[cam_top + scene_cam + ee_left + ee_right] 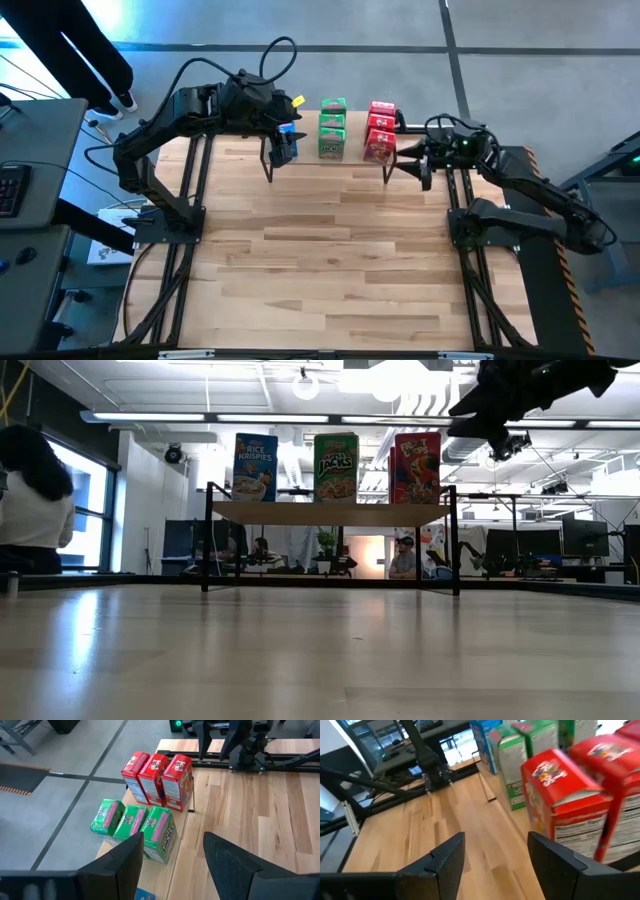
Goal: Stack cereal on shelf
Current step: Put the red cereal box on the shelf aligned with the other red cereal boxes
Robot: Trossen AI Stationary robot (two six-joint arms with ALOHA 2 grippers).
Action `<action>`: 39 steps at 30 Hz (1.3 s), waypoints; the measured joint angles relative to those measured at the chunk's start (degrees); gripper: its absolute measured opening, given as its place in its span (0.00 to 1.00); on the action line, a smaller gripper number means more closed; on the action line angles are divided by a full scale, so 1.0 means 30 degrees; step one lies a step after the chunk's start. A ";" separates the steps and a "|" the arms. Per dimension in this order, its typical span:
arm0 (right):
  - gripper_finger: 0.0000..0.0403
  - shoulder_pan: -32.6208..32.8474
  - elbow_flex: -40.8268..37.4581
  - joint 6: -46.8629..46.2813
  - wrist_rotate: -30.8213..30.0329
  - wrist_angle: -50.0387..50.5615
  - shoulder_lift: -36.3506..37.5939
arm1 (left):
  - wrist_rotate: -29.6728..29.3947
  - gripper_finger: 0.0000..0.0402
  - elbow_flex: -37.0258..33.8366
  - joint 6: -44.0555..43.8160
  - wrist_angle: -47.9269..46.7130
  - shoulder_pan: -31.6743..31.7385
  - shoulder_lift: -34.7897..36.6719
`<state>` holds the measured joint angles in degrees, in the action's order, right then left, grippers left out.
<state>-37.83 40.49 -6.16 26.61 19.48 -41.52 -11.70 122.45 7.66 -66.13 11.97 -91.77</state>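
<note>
The shelf (330,513) stands at the table's far edge, and its wooden top bears three rows of cereal boxes. The blue boxes (255,466) are at its left, the green boxes (332,128) in the middle and the red boxes (381,130) at its right. All stand upright on their bottoms. My left gripper (278,152) hovers open over the blue row. In its wrist view (172,837) the green and red boxes show ahead, with only a blue corner (145,895) at the bottom edge. My right gripper (408,165) is open, just off the right side of the red boxes (570,805).
Bare wooden tabletop (320,260) stretches from the shelf to the near edge. The arms' black frames run along the table's left and right sides. A person stands beyond the far left corner (90,50), and people sit in the room behind the shelf (405,560).
</note>
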 joint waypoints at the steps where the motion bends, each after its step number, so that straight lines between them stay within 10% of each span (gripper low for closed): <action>1: 0.52 0.0217 0.0000 -0.0069 -0.0027 -0.0054 -0.0166 | 0.0000 0.49 0.0000 -0.0007 0.0000 0.0000 0.0000; 39: 0.52 0.2288 0.0057 -0.0842 -0.4399 -0.0962 -0.3517 | 0.0007 0.49 0.0000 -0.0549 -0.0007 0.0000 0.0000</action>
<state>-30.96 40.66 -8.69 13.41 16.60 -52.07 -11.68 122.45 6.01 -66.15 11.97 -91.77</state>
